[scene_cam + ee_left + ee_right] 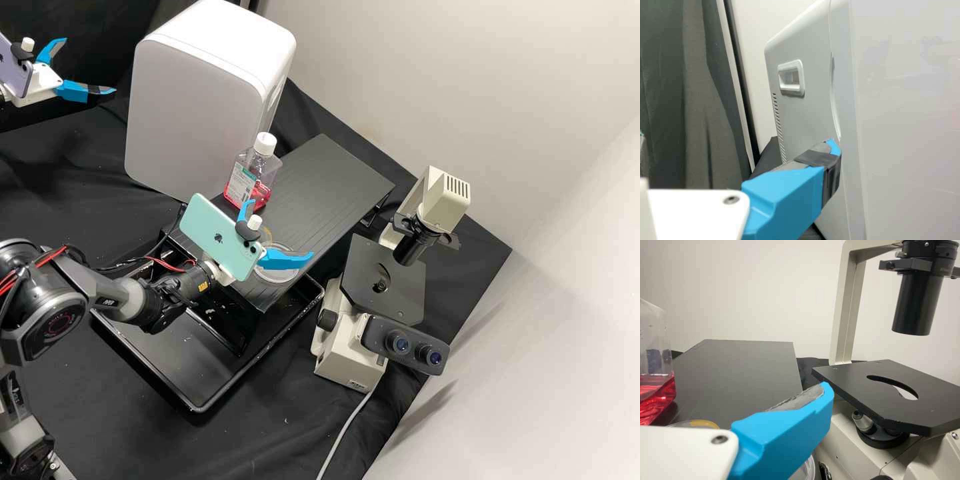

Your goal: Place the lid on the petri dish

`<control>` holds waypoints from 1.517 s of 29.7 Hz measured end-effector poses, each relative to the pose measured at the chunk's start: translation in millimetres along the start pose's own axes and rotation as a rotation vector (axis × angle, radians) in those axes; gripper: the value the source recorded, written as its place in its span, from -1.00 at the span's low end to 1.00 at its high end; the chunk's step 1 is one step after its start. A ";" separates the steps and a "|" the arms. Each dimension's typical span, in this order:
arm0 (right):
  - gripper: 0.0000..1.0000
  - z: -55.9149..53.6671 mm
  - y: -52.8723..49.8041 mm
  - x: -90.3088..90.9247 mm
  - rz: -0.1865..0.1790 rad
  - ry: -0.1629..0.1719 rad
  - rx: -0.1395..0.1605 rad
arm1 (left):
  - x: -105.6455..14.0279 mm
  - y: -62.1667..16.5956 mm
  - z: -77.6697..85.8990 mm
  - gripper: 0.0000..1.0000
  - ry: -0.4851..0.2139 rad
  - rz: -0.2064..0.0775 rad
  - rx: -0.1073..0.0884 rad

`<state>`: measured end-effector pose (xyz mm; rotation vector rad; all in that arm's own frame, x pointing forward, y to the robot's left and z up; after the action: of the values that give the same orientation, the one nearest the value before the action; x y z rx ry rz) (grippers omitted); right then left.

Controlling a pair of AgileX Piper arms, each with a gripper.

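A clear round petri piece (pixel 273 268) lies on the near corner of the black sloped platform (pixel 327 187); whether it is dish or lid I cannot tell. A yellow-rimmed round piece (pixel 268 233) sits just behind it, and its yellow rim (pixel 696 424) also shows in the right wrist view. My right gripper (pixel 282 229) hangs open over both, one blue finger (pixel 293 257) above the clear piece, the other finger (pixel 245 212) near the flask. Its blue finger (pixel 790 425) holds nothing. My left gripper (pixel 90 65) is open at the far left, beside the white box, its finger (pixel 790 200) bare.
A flask of red liquid (pixel 252 175) stands on the platform close behind the right gripper. A large white box (pixel 207 93) rises at the back. A microscope (pixel 393 280) stands to the right, its stage (pixel 890 390) near the platform. A black tray (pixel 200 360) lies beneath.
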<state>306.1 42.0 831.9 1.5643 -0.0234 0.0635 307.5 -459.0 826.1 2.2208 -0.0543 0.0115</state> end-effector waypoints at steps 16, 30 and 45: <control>1.00 0.0 0.0 0.0 0.000 0.000 0.000 | 0.7 -3.3 16.3 1.00 -0.050 -0.010 -0.006; 1.00 0.1 -0.2 0.0 -0.002 -0.002 0.000 | -17.0 -54.4 89.2 1.00 -0.429 -0.102 0.017; 1.00 0.1 -0.2 0.0 -0.002 -0.002 0.000 | -44.1 -104.3 132.5 1.00 -0.666 -0.263 0.045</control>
<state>306.1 41.9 831.8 1.5644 -0.0233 0.0609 266.5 -499.9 661.7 2.1677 -0.1266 -0.8757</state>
